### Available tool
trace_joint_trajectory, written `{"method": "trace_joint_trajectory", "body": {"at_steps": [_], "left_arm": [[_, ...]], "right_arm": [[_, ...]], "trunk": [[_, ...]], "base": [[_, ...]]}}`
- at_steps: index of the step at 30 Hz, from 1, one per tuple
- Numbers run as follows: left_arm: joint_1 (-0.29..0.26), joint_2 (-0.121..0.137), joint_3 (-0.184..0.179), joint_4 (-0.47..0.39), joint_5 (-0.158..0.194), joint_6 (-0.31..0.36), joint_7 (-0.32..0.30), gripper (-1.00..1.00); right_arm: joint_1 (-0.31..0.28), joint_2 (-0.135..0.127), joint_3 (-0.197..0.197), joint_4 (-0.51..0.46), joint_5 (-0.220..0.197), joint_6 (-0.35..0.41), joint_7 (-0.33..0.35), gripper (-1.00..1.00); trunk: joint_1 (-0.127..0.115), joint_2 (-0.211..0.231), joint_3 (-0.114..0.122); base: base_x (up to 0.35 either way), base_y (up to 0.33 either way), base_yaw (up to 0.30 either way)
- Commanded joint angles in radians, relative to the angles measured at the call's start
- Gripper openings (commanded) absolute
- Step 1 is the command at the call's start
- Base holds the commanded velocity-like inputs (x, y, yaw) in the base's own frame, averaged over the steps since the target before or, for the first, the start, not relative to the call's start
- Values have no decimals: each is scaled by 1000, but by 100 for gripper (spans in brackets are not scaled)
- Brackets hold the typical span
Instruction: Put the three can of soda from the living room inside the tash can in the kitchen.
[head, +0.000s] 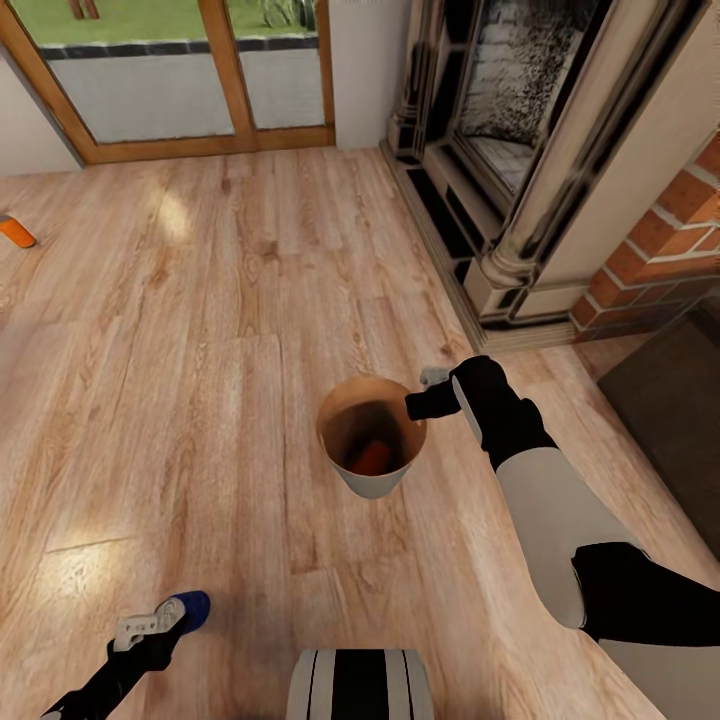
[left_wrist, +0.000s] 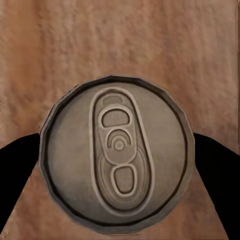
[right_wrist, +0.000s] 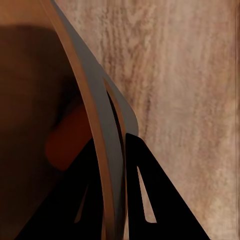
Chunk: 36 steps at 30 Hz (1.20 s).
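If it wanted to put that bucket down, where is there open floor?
Bare wood floor stretches between the glass doors, the fireplace and the bucket. It is tighter at right, where the right pincer grips the rim near the dark mat.

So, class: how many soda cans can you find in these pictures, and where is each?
3. A blue can is held in the left gripper; an orange can lies inside the bin held at its rim by the right gripper; another orange can lies on the floor at far left.
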Motion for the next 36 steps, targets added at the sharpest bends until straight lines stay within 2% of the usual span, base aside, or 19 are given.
{"method": "trace_joint_trajectory", "body": {"at_steps": [1, 28, 30, 32, 33, 35, 36], "left_arm": [[0, 0, 0, 0, -2, -1, 0, -100], [-1, 5, 0, -8, 3, 7, -1, -100], [-8, 8, -1, -37, 3, 66, -2, -100], [-16, 10, -1, -107, 4, 184, -6, -100], [-19, 10, -1, -135, 4, 215, -9, -100], [-39, 10, 0, -272, 5, 364, -28, -100], [-47, 10, 0, -307, 5, 406, -34, -100]], "right_arm": [[0, 0, -1, 0, -32, 6, 9, -100], [36, 0, -2, 1, -34, 6, 10, -100], [50, 0, -2, 1, -35, 6, 10, -100], [64, 0, -1, 1, -33, 6, 9, -100], [67, 0, 0, 1, -32, 6, 9, -100], [74, -1, -1, 1, -30, 6, 9, -100], [75, -1, -1, 1, -30, 6, 9, -100]], "trunk": [[0, 0, 4], [-13, 7, 108], [-14, 7, 116], [-14, 7, 124], [-15, 8, 128], [-16, 8, 135], [-16, 8, 139]], "base": [[0, 0, 0], [0, 0, 0], [0, 0, 0], [0, 0, 0], [0, 0, 0], [0, 0, 0], [0, 0, 0]]}}
